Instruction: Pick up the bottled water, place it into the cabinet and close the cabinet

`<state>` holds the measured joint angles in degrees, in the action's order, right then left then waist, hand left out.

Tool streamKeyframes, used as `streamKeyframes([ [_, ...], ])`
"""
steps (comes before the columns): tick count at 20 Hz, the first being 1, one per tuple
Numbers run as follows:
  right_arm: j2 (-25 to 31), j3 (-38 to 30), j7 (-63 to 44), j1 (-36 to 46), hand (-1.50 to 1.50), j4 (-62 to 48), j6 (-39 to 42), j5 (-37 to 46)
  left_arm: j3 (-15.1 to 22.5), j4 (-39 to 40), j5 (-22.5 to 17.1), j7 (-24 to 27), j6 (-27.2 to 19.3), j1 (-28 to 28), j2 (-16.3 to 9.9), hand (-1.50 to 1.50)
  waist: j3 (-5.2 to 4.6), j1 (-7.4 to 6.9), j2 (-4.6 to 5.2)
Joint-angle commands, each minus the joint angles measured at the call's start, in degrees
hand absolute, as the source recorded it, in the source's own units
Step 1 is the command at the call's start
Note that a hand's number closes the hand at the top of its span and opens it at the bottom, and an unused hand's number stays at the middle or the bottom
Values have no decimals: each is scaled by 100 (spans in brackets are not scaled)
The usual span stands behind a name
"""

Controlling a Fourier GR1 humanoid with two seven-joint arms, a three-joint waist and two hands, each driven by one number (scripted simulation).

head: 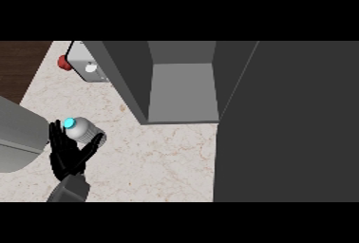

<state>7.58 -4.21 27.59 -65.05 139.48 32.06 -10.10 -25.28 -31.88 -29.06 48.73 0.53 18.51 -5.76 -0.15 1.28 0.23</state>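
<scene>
The bottled water (84,131), a pale bottle with a bright blue cap, stands on the marble counter (154,161) at the left. My left hand (68,154) is around it, fingers up its left side and thumb on its lower right. The dark grey cabinet (182,88) stands open to the bottle's upper right, and its light grey shelf shows nothing on it. Its door (288,123) is swung out and fills the right of the view. My right hand does not show.
A white box with a red knob (85,66) sits at the counter's far left corner. A large light grey shape (17,137) juts in from the left edge, close beside my hand. Beyond the counter's left edge is dark wood (21,61).
</scene>
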Motion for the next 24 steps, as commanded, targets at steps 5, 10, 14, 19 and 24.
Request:
streamKeyframes([
  [5,136,-458,-160,-311,-150,807,232,-756,-140,682,-106,305,377,482,-184,150,1,20,0],
  [10,-80,-221,-91,-543,-150,997,254,-481,-159,748,-138,513,388,631,-155,150,2,39,-16],
  [14,-201,98,-122,-194,-150,632,160,-107,-164,727,13,1138,-94,728,-129,150,5,-1,-13],
  [19,51,-157,-45,-314,-150,693,214,-490,830,551,694,656,1036,559,68,150,8,-33,-33],
  [24,-55,-35,-106,-292,-150,740,-19,-305,1668,80,1114,193,1341,461,560,150,20,-149,-87],
])
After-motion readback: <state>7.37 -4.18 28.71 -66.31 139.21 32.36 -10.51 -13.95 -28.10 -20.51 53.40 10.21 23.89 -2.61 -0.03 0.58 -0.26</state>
